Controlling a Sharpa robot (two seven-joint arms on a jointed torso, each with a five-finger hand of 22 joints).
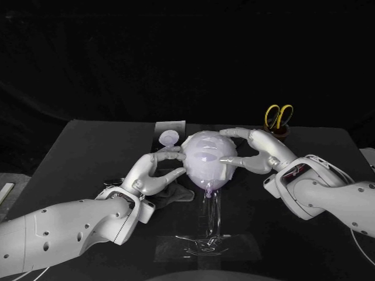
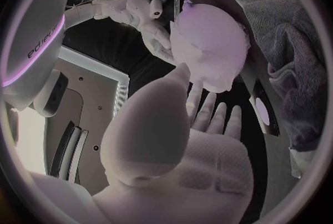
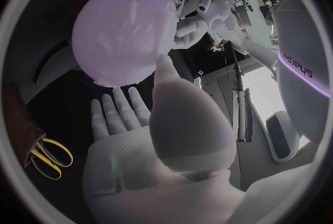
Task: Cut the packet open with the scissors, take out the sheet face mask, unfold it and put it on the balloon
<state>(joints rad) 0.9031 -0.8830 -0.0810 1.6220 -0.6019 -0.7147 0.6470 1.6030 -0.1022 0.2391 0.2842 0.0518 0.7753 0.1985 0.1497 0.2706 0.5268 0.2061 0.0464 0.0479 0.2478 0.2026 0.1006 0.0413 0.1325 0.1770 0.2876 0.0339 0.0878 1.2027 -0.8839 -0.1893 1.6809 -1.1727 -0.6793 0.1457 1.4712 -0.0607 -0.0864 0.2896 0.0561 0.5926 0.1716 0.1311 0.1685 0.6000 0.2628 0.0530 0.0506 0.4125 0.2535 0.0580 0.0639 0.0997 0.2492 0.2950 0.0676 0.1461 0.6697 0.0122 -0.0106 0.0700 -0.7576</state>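
Note:
The pale balloon [image 1: 206, 159] stands on a clear stand [image 1: 211, 213] at the table's middle, with the white sheet mask [image 2: 211, 51] lying wrinkled over its face. My left hand [image 1: 158, 172] is at the balloon's left side, fingers spread, tips touching the mask. My right hand [image 1: 256, 149] curves over the balloon's top and right side, fingertips on the mask. The right wrist view has the balloon [image 3: 125, 35] just beyond my spread fingers. The scissors [image 1: 279, 117], yellow-handled, stand in a holder at the back right. The packet [image 1: 170, 126] lies behind the balloon.
A grey cloth [image 1: 176, 193] lies crumpled under my left hand, beside the stand; it also hangs in the left wrist view [image 2: 284, 68]. A small round shape shows on the packet. The stand's foot [image 1: 206, 243] is taped near the table's front edge.

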